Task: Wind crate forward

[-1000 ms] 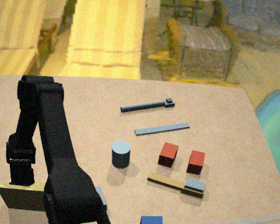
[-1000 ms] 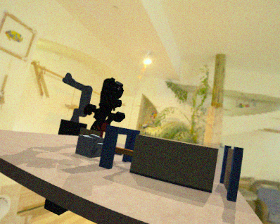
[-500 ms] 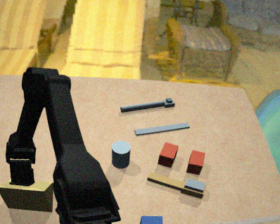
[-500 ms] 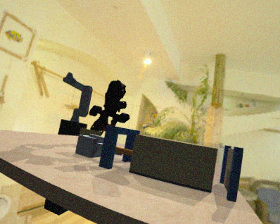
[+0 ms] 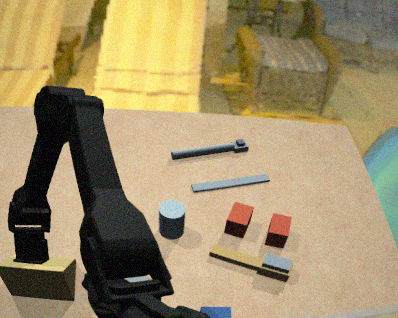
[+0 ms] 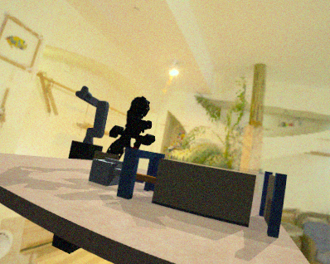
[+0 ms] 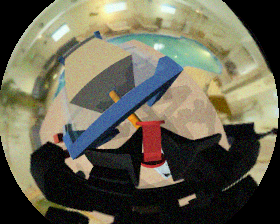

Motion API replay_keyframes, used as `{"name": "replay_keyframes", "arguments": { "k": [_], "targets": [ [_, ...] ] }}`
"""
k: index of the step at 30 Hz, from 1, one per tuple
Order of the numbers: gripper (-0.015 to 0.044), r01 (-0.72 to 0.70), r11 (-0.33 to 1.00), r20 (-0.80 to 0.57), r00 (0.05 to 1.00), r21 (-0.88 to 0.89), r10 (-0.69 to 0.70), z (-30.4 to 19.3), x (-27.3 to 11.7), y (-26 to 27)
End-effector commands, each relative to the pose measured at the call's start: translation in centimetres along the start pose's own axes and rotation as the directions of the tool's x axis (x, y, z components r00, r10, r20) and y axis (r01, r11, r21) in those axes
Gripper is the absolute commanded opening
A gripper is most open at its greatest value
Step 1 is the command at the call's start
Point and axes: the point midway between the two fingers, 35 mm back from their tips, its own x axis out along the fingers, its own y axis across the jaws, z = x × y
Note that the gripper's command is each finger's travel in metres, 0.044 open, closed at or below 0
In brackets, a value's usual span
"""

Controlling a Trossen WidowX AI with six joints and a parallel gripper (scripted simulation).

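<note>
My gripper (image 7: 149, 128) is shut on the red grip (image 7: 152, 144) of the winch handle, above the winch (image 6: 104, 173) (image 5: 138, 279); fingers and arm hide the key and its hole. The orange strap (image 7: 115, 96) (image 6: 144, 178) runs through the blue steel frame (image 7: 125, 111) (image 6: 146, 153) (image 5: 216, 312) to the crate (image 7: 95, 56) (image 6: 205, 193). The crate sits flat in the clear-panelled cubby, its front face in shadow. A gap shows between the crate's front and the frame. The fingertips are hidden in the top view.
On the bench (image 5: 332, 188) lie a dark bar with a square head (image 5: 207, 150), a flat grey bar (image 5: 230, 183), a grey cylinder (image 5: 172, 219), red blocks (image 5: 239, 219) (image 5: 279, 229) and a tan bar (image 5: 234, 258) with a grey block (image 5: 277, 262). A tan-topped block (image 5: 42, 280) is under the arm.
</note>
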Motion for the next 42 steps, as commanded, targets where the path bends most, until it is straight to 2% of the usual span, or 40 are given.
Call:
{"name": "replay_keyframes", "arguments": {
  "k": [1, 42],
  "targets": [
    [0.0, -0.021, 1.0, -0.031, 0.999, 0.016, 0.021, -1.4, -0.1, 1.2],
    [0.0, -0.022, 1.0, -0.036, 0.999, 0.018, 0.022, -6.7, -2.8, 3.8]
  ]
}}
